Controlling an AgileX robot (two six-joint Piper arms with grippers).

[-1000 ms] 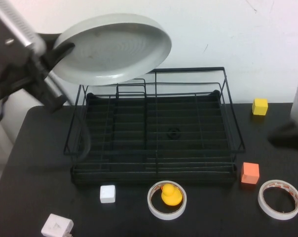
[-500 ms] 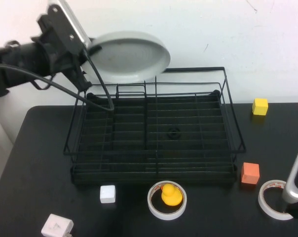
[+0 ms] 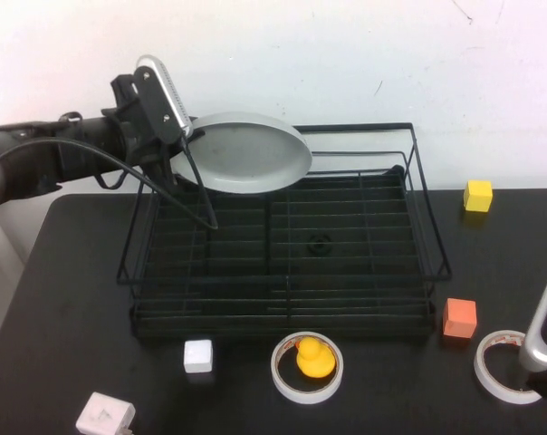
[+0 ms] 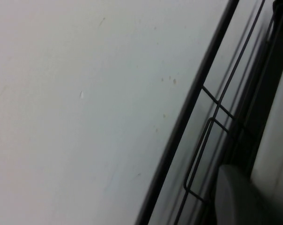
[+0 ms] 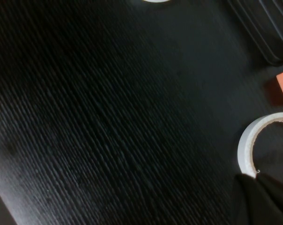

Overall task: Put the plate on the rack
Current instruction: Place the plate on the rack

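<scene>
Left tool grips the plate by its rim, above the rack's back-left rail. Right tool sits low over the bench's front-right edge; it's shut and empty.

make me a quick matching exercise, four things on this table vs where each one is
Things:
1. plate
2. yellow duck
3. orange cube
4. yellow cube

Places:
a. inside a tape ring in front of the rack
b. far right side of the table
c. held by the left gripper over the rack's back left
d. by the rack's front right corner, near the right gripper

Pairs: 1-c, 2-a, 3-d, 4-b
</scene>
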